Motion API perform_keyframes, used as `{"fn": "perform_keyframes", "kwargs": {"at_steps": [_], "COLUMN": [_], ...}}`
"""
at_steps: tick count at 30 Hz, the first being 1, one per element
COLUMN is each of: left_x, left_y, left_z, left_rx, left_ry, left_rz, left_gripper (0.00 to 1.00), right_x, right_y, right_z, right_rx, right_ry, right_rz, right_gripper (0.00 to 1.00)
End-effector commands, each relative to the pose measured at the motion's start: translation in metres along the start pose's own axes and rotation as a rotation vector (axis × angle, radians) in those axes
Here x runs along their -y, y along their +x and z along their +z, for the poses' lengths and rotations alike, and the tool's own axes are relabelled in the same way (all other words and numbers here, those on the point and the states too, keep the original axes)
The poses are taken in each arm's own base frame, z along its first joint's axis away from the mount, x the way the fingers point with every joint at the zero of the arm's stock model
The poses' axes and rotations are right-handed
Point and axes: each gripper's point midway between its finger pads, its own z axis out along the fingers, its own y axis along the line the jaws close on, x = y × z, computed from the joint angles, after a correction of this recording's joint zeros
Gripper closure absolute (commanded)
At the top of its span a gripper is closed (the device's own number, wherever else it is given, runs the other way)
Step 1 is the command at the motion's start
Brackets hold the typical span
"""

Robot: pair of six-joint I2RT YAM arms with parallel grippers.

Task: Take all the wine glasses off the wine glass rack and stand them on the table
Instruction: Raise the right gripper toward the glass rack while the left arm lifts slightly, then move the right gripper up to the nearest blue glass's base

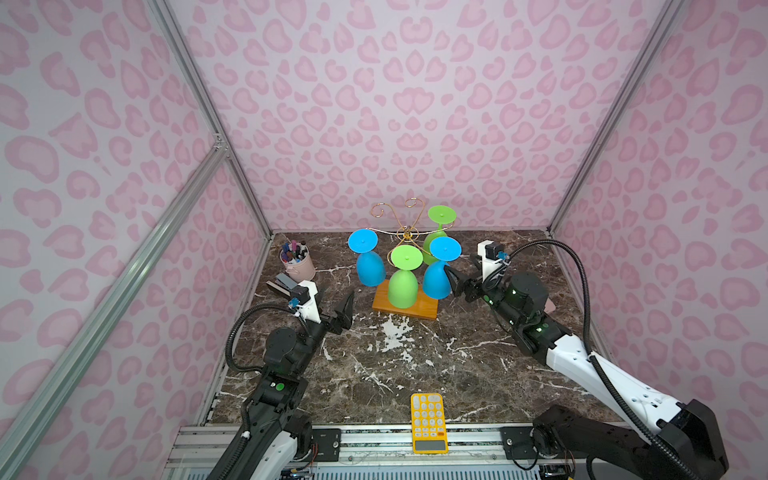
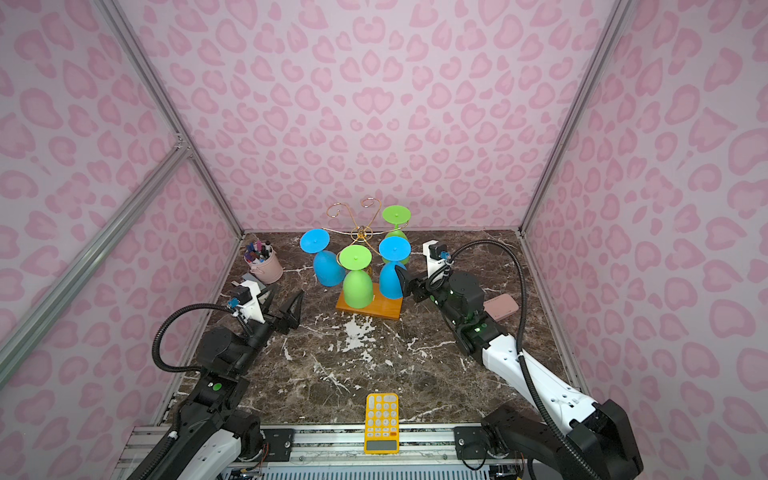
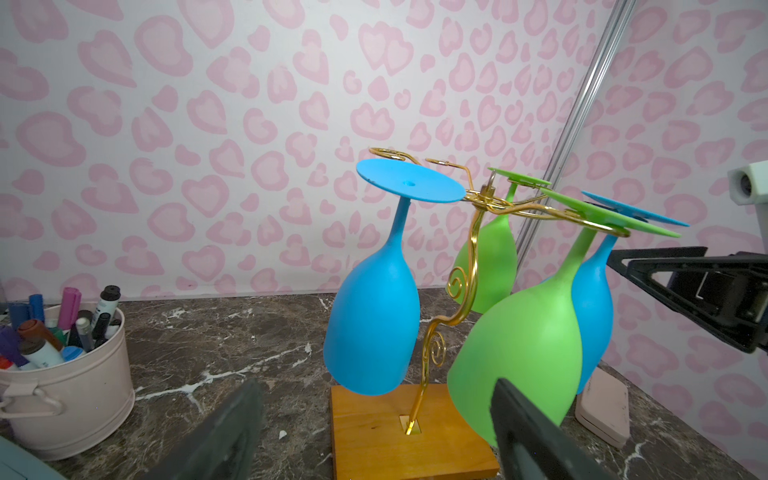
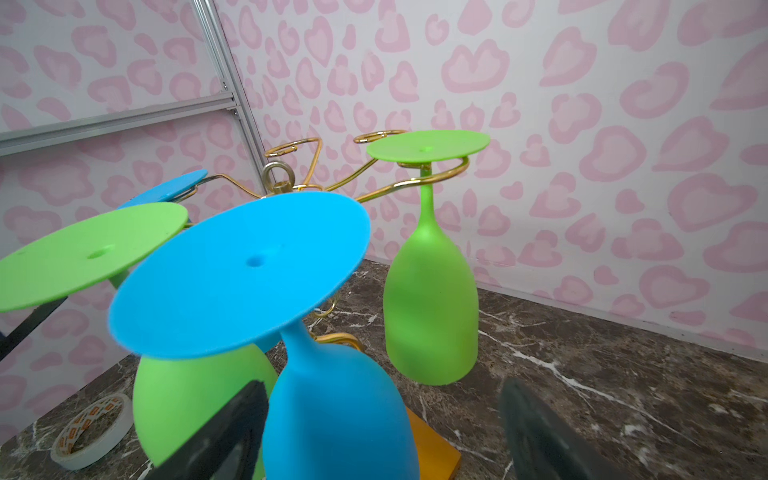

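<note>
Blue wine glass right up against my right claw: the bowl sits between the fingers, hugging 1 finger, with the other well clear. Claw is wide open, gripping nothing. The glass hangs upside down just ahead of this claw, its foot hooked over a scroll arm of the wine glass rack. 4 glasses on the rack, 2 arms bare. My left claw is also wide open and empty. It sits short of the rack, pointed at the other blue glass without touching it.

Risks, my guess:
- **Slip:** the bowl is round and smooth, so an off-centre squeeze could pop it sideways into the green glass just beside it.
- **Snag:** the green foot sits close to the blue foot (cannot tell if they touch), so a careless lift may catch it.
- **Tip or slide:** pulling against the scroll's closed end could tip or slide the light rack, since nothing pins the base.
</note>
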Motion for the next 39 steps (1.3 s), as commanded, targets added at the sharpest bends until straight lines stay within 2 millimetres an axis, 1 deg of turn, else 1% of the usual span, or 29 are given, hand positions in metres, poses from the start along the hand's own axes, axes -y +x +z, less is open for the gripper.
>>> {"fn": "perform_keyframes", "kwargs": {"at_steps": [1,5,12,16,23,31,39], "left_x": [-0.002,-0.003,-0.007,-0.011,-0.012,-0.013,-0.015], "left_y": [-0.004,-0.004,-0.003,-0.003,-0.003,-0.003,-0.001], "left_z": [0.0,0.0,-0.001,-0.003,-0.003,-0.003,-0.003], "left_rx": [0.011,0.012,0.003,0.009,0.009,0.003,-0.003], "left_ry": [-0.014,-0.019,-0.042,-0.066,-0.075,-0.081,-0.087], "left_rz": [0.002,0.003,-0.017,-0.018,-0.018,-0.018,-0.021], "left_gripper": [0.13,0.12,0.09,0.04,0.0,0.02,0.03], "right_x": [-0.007,-0.016,-0.014,-0.013,-0.014,-0.015,-0.018], "right_y": [-0.011,-0.009,-0.01,-0.008,-0.013,-0.016,-0.017], "right_z": [0.001,0.003,0.009,0.013,0.017,0.021,0.024], "right_rx": [0.037,0.033,0.045,0.044,0.058,0.071,0.071], "right_ry": [-0.027,-0.054,-0.024,-0.016,-0.018,-0.022,-0.031], "right_rz": [-0.023,-0.042,-0.054,-0.059,-0.064,-0.072,-0.088], "right_gripper": [0.11,0.11,0.13,0.14,0.17,0.2,0.26]}}
